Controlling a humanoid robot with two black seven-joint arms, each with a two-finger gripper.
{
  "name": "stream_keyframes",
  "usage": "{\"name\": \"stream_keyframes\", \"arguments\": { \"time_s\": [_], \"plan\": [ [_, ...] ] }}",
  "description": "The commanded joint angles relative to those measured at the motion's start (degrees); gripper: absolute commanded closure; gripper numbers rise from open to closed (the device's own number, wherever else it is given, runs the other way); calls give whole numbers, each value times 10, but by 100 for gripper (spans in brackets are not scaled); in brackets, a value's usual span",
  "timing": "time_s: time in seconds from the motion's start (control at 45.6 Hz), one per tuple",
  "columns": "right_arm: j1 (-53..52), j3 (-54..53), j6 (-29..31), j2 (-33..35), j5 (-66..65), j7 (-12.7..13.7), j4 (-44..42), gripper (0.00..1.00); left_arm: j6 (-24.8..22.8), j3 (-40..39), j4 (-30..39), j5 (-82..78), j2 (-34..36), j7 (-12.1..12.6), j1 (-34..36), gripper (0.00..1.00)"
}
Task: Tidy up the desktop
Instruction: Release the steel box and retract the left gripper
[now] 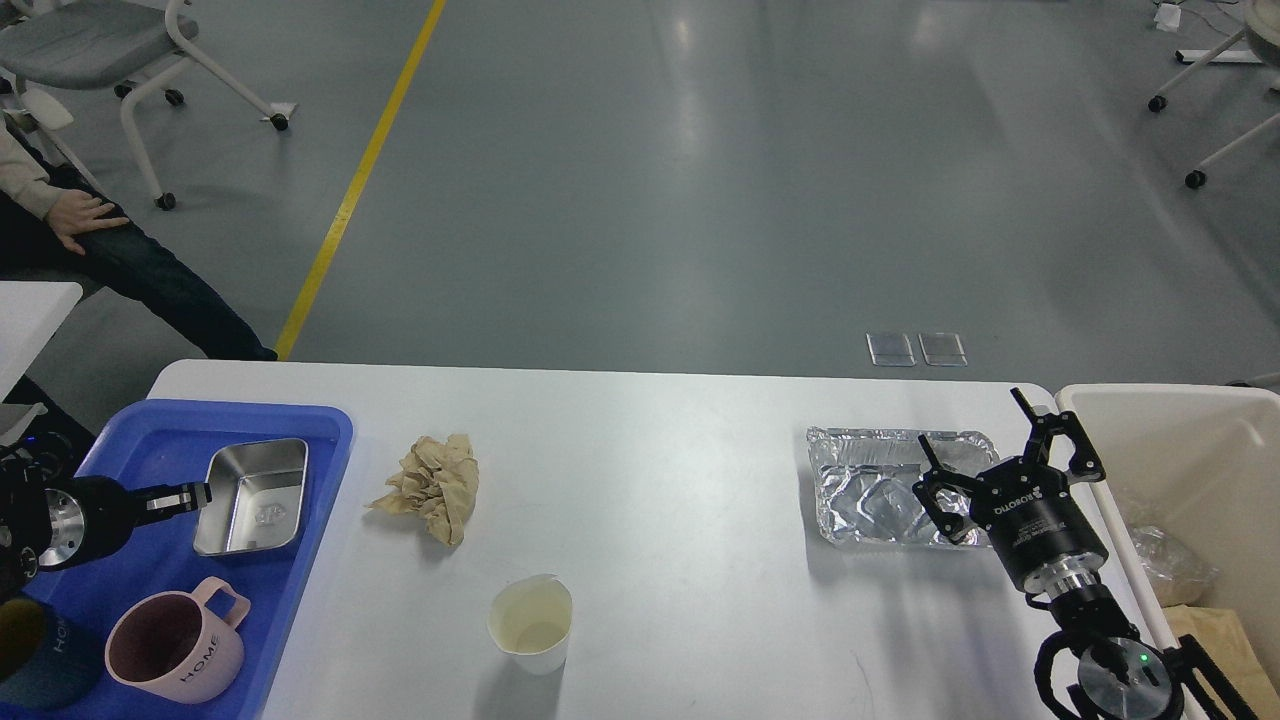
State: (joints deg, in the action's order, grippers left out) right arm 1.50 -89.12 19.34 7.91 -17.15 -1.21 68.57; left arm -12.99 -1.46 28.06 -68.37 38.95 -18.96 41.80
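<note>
Desktop (650, 560): white, matte, smooth, rounded far corners; spans the lower half of the head view, blue tray at its left end, beige bin at its right.
Blue plastic tray (300, 560): glossy, raised rim; holds a rectangular stainless steel container (255, 495), a pink mug (175, 648) lettered HOME, and a dark mug (40, 655) at the frame edge.
Crumpled brown paper (432, 485): wrinkled wad, just right of the tray.
Paper cup (531, 622): white, rim dented, upright, near front centre.
Foil tray (870, 490): crinkled aluminium, rectangular, shallow, near the bin.
Beige bin (1110, 400): smooth plastic wall; crumpled waste inside.
Left gripper (190, 494): dark, seen end-on at the steel container's left rim; cannot tell spread or contact.
Right gripper (1000, 450): fingers wide apart, over the foil tray's right end, holding nothing.
</note>
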Motion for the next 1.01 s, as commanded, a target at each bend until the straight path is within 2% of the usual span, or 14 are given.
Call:
{"name": "stream_keyframes", "arguments": {
  "time_s": [0.0, 0.11, 0.219, 0.438, 0.57, 0.658, 0.767, 0.855, 0.986],
  "plan": [
    [0, 0, 0, 0, 0, 1, 1, 0, -5, -9, 6, 2, 1, -3, 8, 11],
    [0, 0, 0, 0, 0, 0, 0, 0, -8, -14, 11, 17, 13, -5, 20, 6],
    [0, 0, 0, 0, -1, 1, 1, 0, -28, -18, 48, 63, 46, -3, 56, 5],
    [0, 3, -10, 0, -1, 1, 2, 0, -32, -31, 160, 169, 119, 3, 101, 5],
    [0, 3, -15, 1, -1, 1, 5, 0, -21, -49, 276, 221, 175, 3, 98, 5],
    [0, 3, -18, 4, -1, 1, 6, 0, 16, -63, 370, 251, 217, 4, 88, 5],
    [1, 3, -18, 4, -1, 1, 6, 0, 102, -66, 454, 299, 230, 0, 68, 5],
    [1, 3, -18, 4, -1, 1, 5, 0, 170, -66, 489, 343, 219, -5, 52, 5],
    [1, 3, -18, 6, -1, 1, 6, 0, 235, -73, 507, 415, 180, -13, 23, 5]
  ]
}}
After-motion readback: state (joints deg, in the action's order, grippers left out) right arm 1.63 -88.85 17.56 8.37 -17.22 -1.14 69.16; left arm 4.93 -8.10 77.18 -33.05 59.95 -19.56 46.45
